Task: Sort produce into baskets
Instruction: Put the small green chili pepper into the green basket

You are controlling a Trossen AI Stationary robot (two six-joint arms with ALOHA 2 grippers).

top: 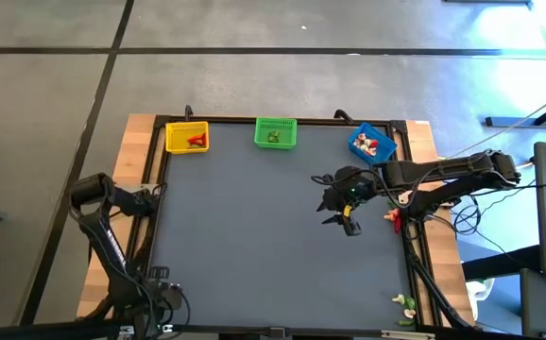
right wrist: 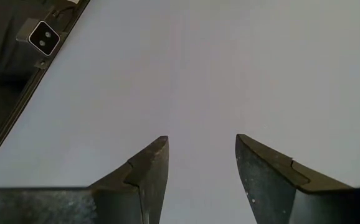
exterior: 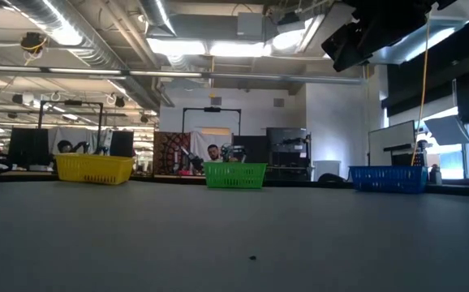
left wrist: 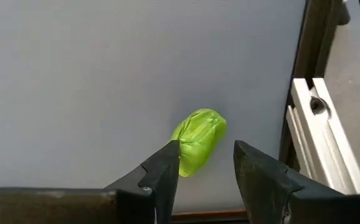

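A small green produce piece (left wrist: 198,140) lies on the grey mat close to the table's left edge. My left gripper (left wrist: 205,149) hangs open over it, pointing down, with one finger on each side of its near end. In the high view this gripper (top: 150,199) hides the piece. My right gripper (right wrist: 200,158) hangs open over bare mat at the table's right half (top: 341,212). The yellow basket (top: 187,138), green basket (top: 275,133) and blue basket (top: 372,144) stand along the far edge, each holding produce.
The table's metal frame rail (left wrist: 320,134) runs right beside the green piece. Loose produce lies on the mat along its right edge: a red piece (top: 392,217) and a pale and green cluster (top: 405,304) near the front corner. The middle of the mat (top: 254,246) is bare.
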